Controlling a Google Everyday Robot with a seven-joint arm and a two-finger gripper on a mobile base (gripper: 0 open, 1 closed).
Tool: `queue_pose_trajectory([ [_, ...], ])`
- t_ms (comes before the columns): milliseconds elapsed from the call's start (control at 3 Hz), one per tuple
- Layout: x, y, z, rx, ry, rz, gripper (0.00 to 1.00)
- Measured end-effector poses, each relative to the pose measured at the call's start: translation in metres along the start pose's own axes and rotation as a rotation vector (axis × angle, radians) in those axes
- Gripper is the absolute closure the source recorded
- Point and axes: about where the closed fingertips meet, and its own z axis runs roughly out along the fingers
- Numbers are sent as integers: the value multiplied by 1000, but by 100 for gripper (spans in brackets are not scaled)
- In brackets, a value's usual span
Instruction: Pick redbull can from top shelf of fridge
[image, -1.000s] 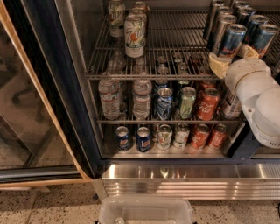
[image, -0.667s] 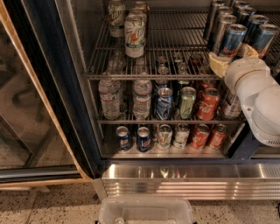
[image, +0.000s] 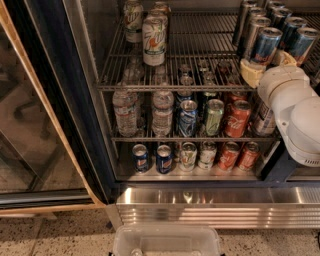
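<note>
The redbull can (image: 265, 44) stands upright, long axis vertical, at the right front of the top shelf (image: 200, 88), immediately behind the gripper (image: 268, 68), which sits level with its lower body; grip state cannot be determined

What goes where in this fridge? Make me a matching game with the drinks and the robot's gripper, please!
Things:
1. redbull can
2. water bottle
3. blue soda can
4. gripper

Places:
A. bottom shelf
B. at the front edge of the top shelf, on the right, right by the tall blue-and-silver can
C. middle shelf, far left of the picture
D. top shelf, right side, front of its row

Pairs: 1-D, 2-C, 3-A, 4-B
</note>
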Motion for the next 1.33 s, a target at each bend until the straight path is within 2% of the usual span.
queue_pose_trajectory([
  [667,1,-5,3,21,0,4,40],
  [1333,2,-5,4,18,3,9,65],
])
